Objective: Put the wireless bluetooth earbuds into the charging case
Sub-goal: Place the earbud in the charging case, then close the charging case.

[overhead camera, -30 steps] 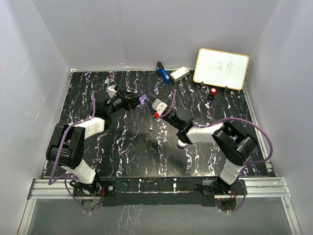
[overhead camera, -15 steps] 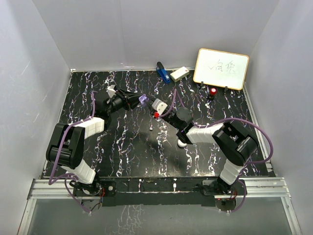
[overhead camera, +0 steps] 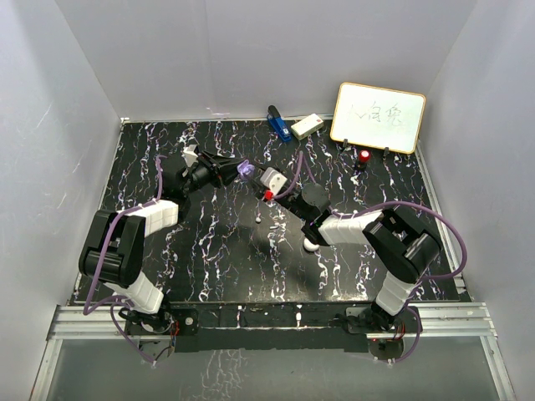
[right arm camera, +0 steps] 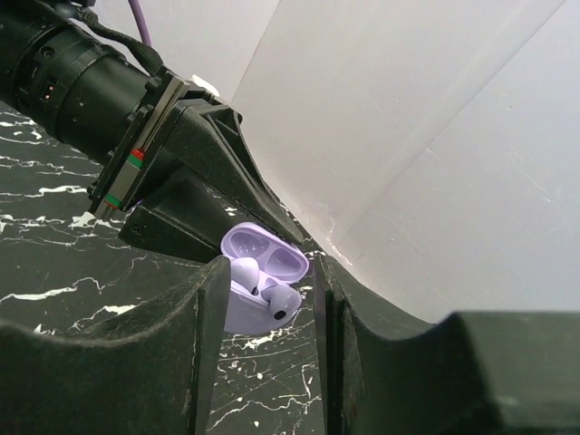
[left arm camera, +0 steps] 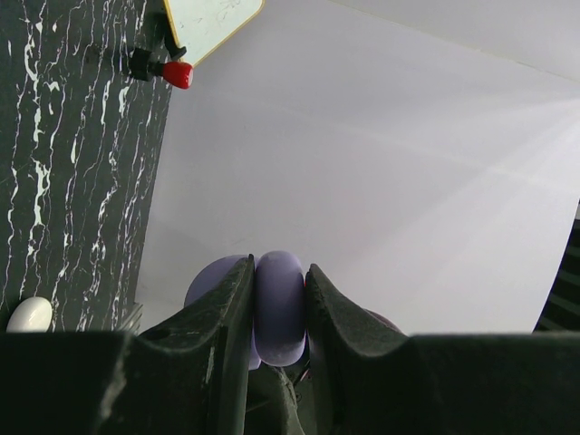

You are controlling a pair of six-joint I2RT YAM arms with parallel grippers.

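Note:
My left gripper (left arm camera: 279, 272) is shut on an open pale purple charging case (left arm camera: 279, 304), held above the table; in the top view the case (overhead camera: 246, 170) sits at that gripper's (overhead camera: 238, 172) tip. The right wrist view shows the case (right arm camera: 237, 313) with its lid up and two purple earbuds in it. One earbud (right arm camera: 245, 270) is seated low. The other earbud (right arm camera: 281, 304) sticks up from its slot. My right gripper (right arm camera: 270, 294) is open just in front of the case, with nothing between its fingers (right arm camera: 210, 308). From above, the right gripper (overhead camera: 262, 180) almost meets the case.
A white pebble-like case (overhead camera: 311, 243) lies by the right forearm. Two tiny white bits (overhead camera: 260, 220) lie on the marble table (overhead camera: 209, 251) below the grippers. A whiteboard (overhead camera: 379, 117), a red-capped knob (overhead camera: 364, 156), a blue item (overhead camera: 277, 122) and a white box (overhead camera: 307, 126) stand at the back.
The left gripper has kept the purple case in the same spot. The right arm has barely moved.

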